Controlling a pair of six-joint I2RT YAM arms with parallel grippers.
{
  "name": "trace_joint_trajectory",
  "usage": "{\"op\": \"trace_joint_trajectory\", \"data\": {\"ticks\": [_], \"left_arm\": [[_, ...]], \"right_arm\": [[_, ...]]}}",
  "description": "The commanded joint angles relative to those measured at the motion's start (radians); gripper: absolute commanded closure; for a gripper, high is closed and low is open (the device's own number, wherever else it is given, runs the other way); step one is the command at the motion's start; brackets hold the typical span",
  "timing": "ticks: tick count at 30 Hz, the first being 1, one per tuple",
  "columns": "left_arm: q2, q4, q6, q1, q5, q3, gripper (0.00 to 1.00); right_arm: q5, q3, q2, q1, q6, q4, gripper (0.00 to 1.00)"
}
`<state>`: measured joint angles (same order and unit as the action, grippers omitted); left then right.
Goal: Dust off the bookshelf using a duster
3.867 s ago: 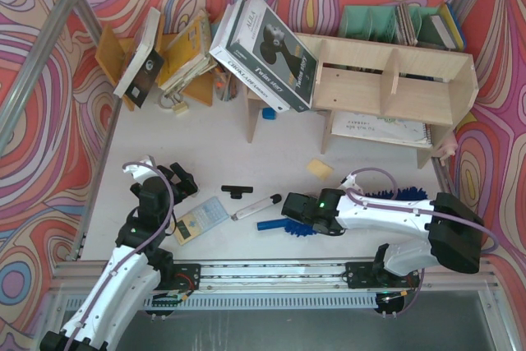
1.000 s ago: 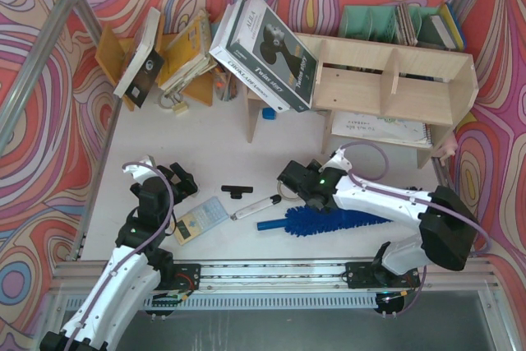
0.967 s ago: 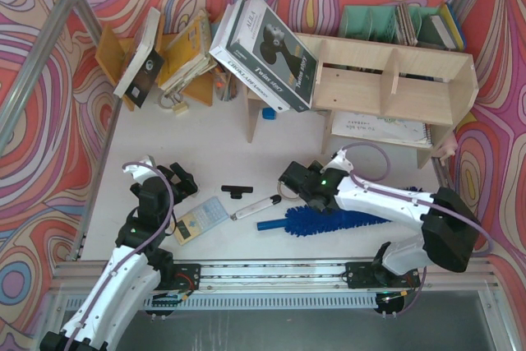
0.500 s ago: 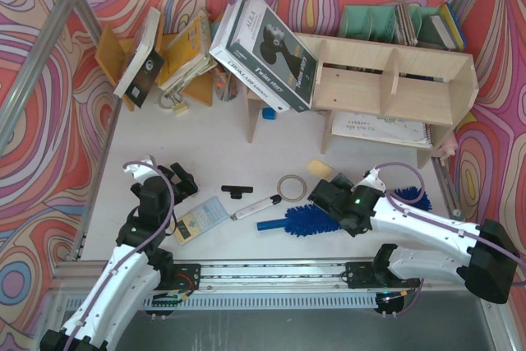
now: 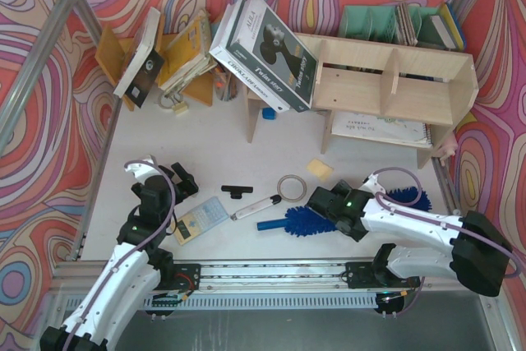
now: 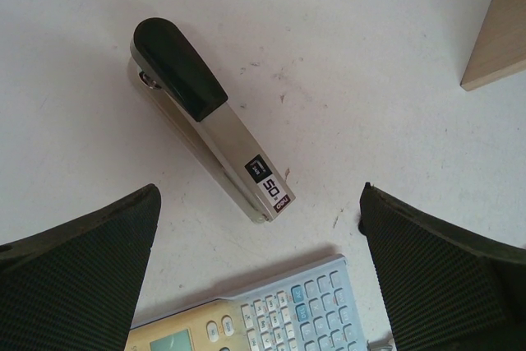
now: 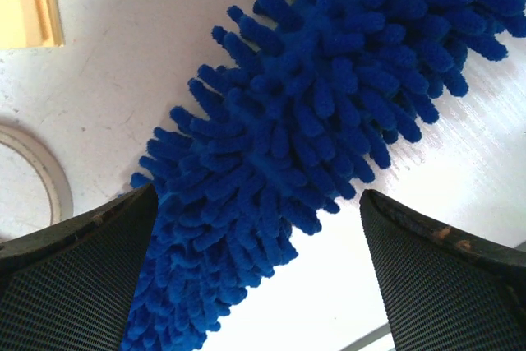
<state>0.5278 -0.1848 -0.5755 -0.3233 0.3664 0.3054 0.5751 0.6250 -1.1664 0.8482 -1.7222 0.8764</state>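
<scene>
**End effector, right: spread above the duster, nothing gripped**

Item 1. Right end effector [image 7: 256, 203]: fingers wide apart, one on each side of the duster [image 7: 329, 96], pinching nothing.

Item 2. Duster: lying flat on the worktop [image 5: 214, 145]. Its shaggy blue head runs under the right arm; its smooth handle [image 5: 269, 223] points left.

Item 3. Left end effector [image 5: 181, 180]: well left of the duster, fingers spread and empty, above a stapler [image 6: 205, 121] and a calculator [image 6: 271, 310].

Item 4. Tape ring [image 5: 289, 187] and yellow pad [image 5: 319, 169]: just beyond the duster.

Item 5. Bookshelf [image 5: 394, 88]: well beyond the duster, against the far wall. A large book leans on its left end.

Status: dusting looks not yet begun. The duster is unheld and far from the bookshelf. Left to do, by judgement: grasp the duster, lift it, carry it over, and sweep the top and compartments.
</scene>
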Motion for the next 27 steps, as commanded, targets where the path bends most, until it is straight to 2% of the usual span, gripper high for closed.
{"op": "trace_joint_trajectory", "data": {"ticks": [1, 17, 20, 27], "left_arm": [[0.007, 0.025, 0.008, -0.005, -0.01, 0.001, 0.02], [0.024, 0.034, 0.011, -0.004, -0.021, 0.005, 0.02], [0.03, 0.033, 0.009, -0.004, -0.017, 0.008, 0.02], [0.036, 0.031, 0.011, -0.005, -0.019, 0.009, 0.02]], "right_arm": [[0.037, -0.047, 0.007, -0.014, -0.013, -0.07, 0.02], [0.008, -0.107, -0.055, -0.07, -0.062, -0.161, 0.14], [0.004, -0.116, -0.068, -0.073, -0.069, -0.169, 0.22], [0.005, -0.129, -0.066, -0.075, -0.108, -0.158, 0.49]]}}
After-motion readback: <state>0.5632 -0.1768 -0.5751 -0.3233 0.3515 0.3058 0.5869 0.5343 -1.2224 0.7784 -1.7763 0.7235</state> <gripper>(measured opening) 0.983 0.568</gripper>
